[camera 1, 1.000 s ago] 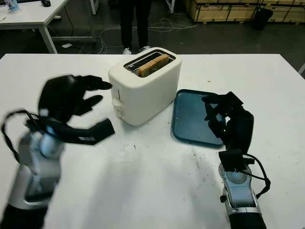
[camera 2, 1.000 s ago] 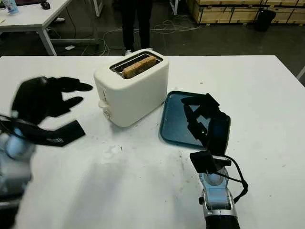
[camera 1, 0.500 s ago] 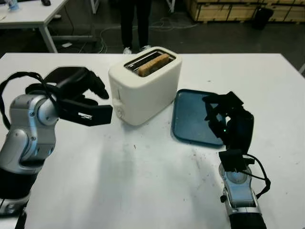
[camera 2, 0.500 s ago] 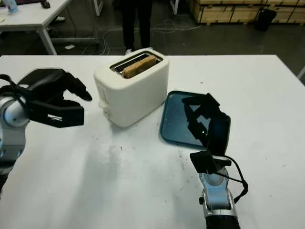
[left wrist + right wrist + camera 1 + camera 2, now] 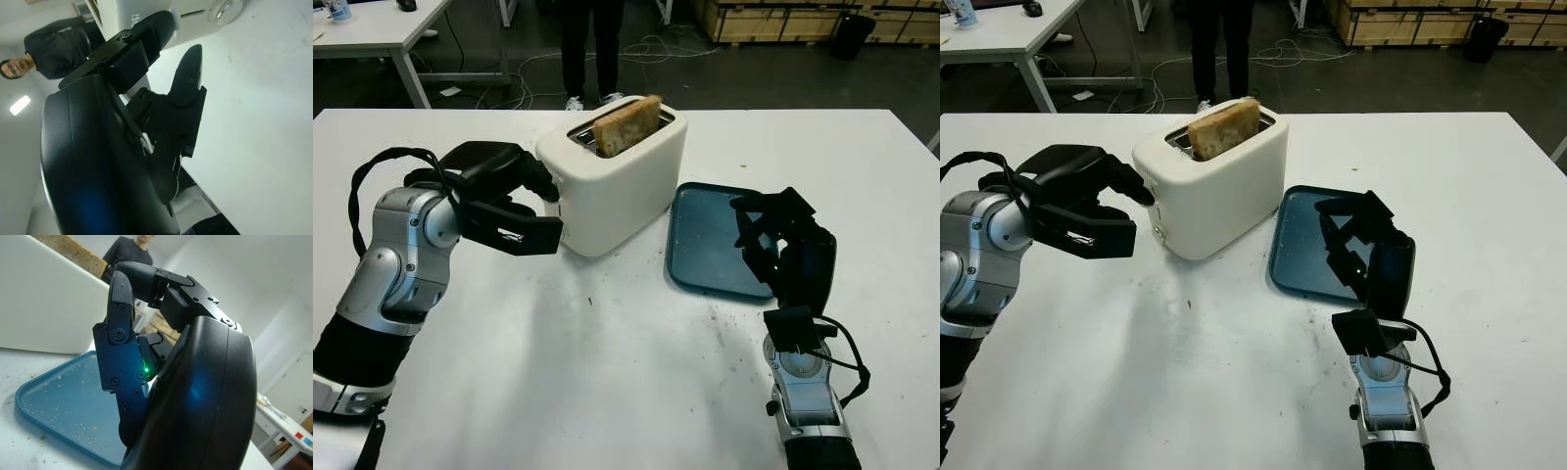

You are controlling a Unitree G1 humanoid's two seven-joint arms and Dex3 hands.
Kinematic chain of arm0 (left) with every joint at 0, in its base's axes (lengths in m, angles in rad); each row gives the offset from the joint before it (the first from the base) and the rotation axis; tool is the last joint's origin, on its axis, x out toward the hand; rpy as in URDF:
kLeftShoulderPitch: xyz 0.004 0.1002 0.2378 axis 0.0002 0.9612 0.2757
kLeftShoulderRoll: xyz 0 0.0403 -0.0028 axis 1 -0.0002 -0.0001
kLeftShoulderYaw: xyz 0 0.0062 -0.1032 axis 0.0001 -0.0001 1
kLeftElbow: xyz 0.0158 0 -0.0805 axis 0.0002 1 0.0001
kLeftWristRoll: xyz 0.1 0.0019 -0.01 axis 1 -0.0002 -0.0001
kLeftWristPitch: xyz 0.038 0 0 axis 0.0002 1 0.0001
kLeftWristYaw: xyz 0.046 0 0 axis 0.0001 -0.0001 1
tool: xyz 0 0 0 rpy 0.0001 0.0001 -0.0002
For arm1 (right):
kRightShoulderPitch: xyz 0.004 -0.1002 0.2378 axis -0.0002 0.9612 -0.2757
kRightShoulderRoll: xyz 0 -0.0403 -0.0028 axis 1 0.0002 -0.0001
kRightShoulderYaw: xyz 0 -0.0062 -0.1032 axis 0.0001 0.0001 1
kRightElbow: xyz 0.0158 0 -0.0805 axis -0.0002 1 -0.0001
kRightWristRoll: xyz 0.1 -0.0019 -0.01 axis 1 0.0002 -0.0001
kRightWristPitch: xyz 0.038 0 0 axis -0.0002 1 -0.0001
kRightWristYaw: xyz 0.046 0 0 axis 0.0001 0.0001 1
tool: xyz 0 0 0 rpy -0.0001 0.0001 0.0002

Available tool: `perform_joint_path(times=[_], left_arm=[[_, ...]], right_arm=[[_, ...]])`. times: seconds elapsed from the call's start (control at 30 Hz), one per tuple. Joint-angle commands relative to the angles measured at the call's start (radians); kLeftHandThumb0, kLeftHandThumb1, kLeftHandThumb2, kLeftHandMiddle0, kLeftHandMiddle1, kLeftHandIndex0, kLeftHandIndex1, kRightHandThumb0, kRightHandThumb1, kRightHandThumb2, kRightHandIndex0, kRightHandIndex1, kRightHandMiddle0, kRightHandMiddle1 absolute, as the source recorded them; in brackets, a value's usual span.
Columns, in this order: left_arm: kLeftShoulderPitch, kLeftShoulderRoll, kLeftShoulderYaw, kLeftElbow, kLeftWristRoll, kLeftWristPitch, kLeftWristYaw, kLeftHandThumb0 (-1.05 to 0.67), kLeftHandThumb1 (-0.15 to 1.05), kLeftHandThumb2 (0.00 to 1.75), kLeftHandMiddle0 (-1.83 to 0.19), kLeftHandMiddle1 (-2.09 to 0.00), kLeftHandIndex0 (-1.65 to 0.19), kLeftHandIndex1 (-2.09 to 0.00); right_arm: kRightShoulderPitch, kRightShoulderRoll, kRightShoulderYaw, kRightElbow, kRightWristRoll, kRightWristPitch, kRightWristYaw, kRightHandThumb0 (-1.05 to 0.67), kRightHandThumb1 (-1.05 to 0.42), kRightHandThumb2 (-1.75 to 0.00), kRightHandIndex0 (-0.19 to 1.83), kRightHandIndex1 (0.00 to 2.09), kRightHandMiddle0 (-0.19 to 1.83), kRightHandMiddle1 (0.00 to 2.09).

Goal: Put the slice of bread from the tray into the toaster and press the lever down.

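Item: light, crumbly brown bread slice point(image 5: 626, 124), standing high in cream plastic toaster point(image 5: 612, 181). I am pressing its stiff side lever; my left hand point(image 5: 514, 186), curled and empty, is touching that end.

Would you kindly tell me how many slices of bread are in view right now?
1. The slice stands tilted in the toaster, its top poking out of the slot. The tray holds only crumbs. Another slice deeper in the toaster could be hidden.

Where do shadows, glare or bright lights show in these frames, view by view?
Left eye view: a soft shadow on the table below the left hand by the toaster. Left wrist view: a bright ceiling lamp beside the dark hand. Right wrist view: a bluish sheen on the right hand at the tray.
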Motion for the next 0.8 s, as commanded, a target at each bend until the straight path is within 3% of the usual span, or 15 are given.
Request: perform_joint_path(times=[0.0,0.33,0.77], left_arm=[[0.021,0.004,0.007,-0.017,-0.013,-0.006,0.013,-0.22,0.92,0.19,-0.90,-1.69,-0.94,0.00],[0.052,0.024,0.044,-0.102,-0.003,0.024,0.008,-0.21,0.92,0.19,-0.91,-1.75,-0.96,-0.01],[-0.009,0.061,0.083,-0.097,0.043,0.071,0.040,-0.26,0.90,0.18,-0.91,-1.65,-0.96,-0.01]], right_arm=[[-0.004,0.001,-0.001,-0.003,0.007,-0.015,-0.004,-0.44,-0.92,-0.26,0.84,1.75,0.73,1.20],[-0.004,-0.001,0.000,-0.001,-0.007,-0.015,-0.010,-0.45,-0.92,-0.26,0.84,1.75,0.74,1.15],[-0.002,-0.001,0.000,0.003,0.009,-0.017,-0.002,-0.44,-0.92,-0.26,0.84,1.75,0.73,1.20]])
